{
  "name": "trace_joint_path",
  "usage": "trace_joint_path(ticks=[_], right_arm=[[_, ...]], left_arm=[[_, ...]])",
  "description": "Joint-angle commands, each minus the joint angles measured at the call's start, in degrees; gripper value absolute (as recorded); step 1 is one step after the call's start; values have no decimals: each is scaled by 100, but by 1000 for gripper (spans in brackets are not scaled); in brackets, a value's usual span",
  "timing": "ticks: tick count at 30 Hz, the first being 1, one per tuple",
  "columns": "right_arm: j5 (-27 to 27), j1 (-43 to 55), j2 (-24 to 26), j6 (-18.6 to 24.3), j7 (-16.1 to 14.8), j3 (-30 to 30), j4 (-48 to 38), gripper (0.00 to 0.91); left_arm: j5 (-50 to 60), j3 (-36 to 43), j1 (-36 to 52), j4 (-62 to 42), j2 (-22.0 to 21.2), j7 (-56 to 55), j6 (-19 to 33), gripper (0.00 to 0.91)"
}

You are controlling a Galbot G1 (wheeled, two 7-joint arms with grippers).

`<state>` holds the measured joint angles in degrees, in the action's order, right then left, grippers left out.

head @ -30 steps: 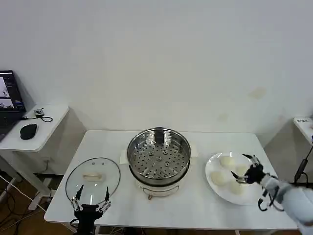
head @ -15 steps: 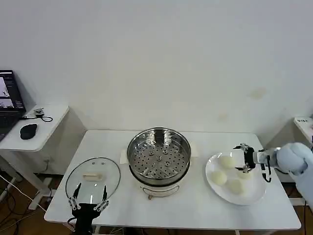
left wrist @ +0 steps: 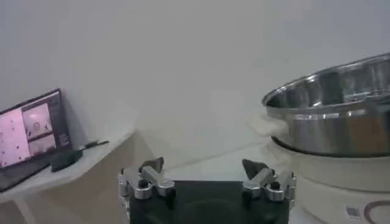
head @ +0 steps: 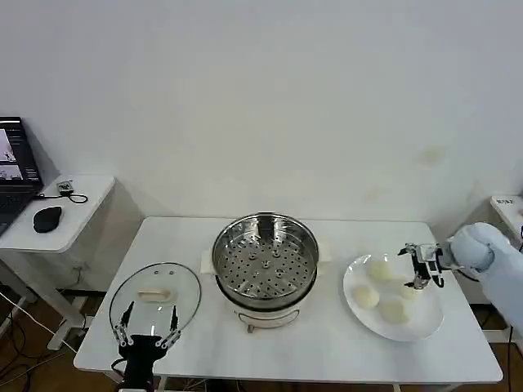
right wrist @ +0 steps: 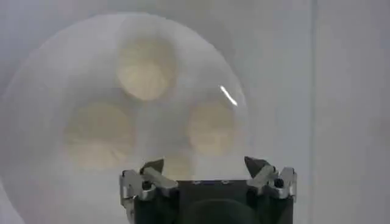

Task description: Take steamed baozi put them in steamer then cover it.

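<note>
Meanwhile my right hand [head: 423, 266] hovered open and empty over the steamed baozi [right wrist: 145, 70] on the plate [head: 421, 325]; my left hand [head: 145, 327] waited open near the lid [head: 155, 296].

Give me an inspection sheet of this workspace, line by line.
Surface: white table, bare in front.
Job's things: steamer at centre, tray empty, uncovered; four baozi on the white plate; glass lid flat on the table's left.
Clutter: nothing seen.
Grippers: left gripper open, raised near the lid; right gripper open above the plate, holding nothing.
Cables: one on the side table.
Surroundings: laptop, mouse, white wall.
</note>
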<state>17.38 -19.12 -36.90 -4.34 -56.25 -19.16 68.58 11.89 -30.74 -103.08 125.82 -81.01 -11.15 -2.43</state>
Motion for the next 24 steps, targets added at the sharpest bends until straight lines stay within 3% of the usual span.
trace_joint_path(ticks=[1, 12, 24], right_arm=[[-12, 395, -614, -103, 96, -440, -664, 907], [220, 630, -944, -166, 143, -561, -1126, 907], [351, 594, -977, -220, 120, -560, -1236, 695]], left_arm=[[16, -8, -8, 53, -5, 6, 4, 907], [21, -54, -53, 46, -31, -9, 20, 907], [31, -94, -18, -63, -39, -30, 47, 907]])
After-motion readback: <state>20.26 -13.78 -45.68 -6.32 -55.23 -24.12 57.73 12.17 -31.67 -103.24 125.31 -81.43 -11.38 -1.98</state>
